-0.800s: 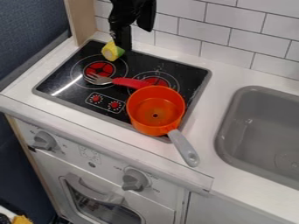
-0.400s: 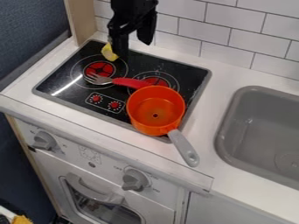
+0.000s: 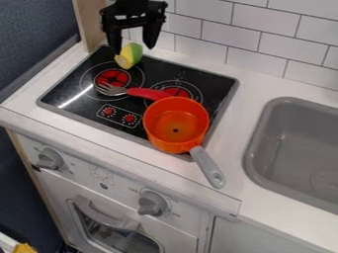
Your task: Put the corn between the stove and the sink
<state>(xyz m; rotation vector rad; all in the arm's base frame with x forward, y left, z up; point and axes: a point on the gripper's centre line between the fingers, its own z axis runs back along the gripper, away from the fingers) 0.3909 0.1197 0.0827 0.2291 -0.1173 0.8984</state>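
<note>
Grasp step was in hand, prob.: corn (image 3: 129,56) lay upper L of frame on stove (image 3: 155,71), jaws spread apart over it, so next move called for lowering, clenching, then carrying R to desk (image 3: 241,111) btwn stove & sink (image 3: 284,148).

The end effector (image 3: 134,51) hangs downward, its two fingers spread apart.

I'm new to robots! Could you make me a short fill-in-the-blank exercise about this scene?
The robot's hand has its two fingers spread apart, so it is ____. The saucepan's bowl is coloured ____. The fork's handle is ____. The corn lies on the stove, so it is not yet between the stove and the ____.

Missing words: open; orange; red; sink.
</note>
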